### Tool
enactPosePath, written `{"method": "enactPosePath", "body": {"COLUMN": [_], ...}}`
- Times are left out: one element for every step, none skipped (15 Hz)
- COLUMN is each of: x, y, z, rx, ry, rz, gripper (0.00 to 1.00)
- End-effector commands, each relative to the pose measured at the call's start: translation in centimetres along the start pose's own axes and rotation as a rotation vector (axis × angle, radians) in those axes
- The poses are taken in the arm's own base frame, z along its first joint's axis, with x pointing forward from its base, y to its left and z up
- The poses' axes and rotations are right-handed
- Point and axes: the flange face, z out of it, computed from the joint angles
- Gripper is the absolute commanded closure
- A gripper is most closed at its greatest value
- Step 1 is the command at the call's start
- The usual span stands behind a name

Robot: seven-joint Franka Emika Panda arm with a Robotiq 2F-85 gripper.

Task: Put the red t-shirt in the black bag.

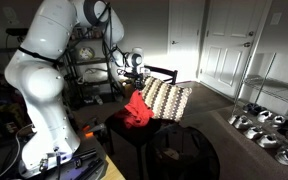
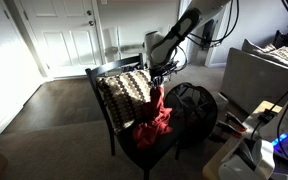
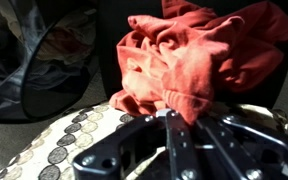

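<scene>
Red t-shirt [image 2: 156, 118] hangs in a crumpled bunch over the seat of the chair [image 2: 112, 67], in front of the patterned pillow [image 2: 127, 88]; its lower folds seem to rest on the seat. Tool [image 3: 179, 114] looks pressed together on a top fold. Judged light, limp, not slippery; it will drape and swing, so a thick bunched fold suits best. Black bag [image 2: 191, 108] stands on the floor just beside the chair. Only the wrist view shows the pinch close up; only the exterior views show the hanging length.
</scene>
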Motion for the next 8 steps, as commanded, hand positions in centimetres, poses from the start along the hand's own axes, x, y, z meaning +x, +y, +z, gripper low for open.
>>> {"method": "enactPosePath", "body": {"x": [-4.3,-4.9,-5.4,-5.6,-6.1,-6.6,-6.9,-7.3], "y": [3.2,3.9,4.7,5.3,5.9,6.5,7.0,7.7], "z": [-4.6,-5.6,-6.5,-7.3,-8.1,-8.6,-9.1,-9.4], "rx": [0.000,-0.007,-0.013,-0.019,-0.025,-0.033,-0.041,-0.054], "ry": [0.060,0.073,0.082,0.090,0.098,0.102,0.109,0.115], "rz": [0.114,0.140,0.165,0.191,0.211,0.229,0.248,0.284], "gripper": [0.99,0.99,0.99,0.99,0.99,0.99,0.99,0.99]}}
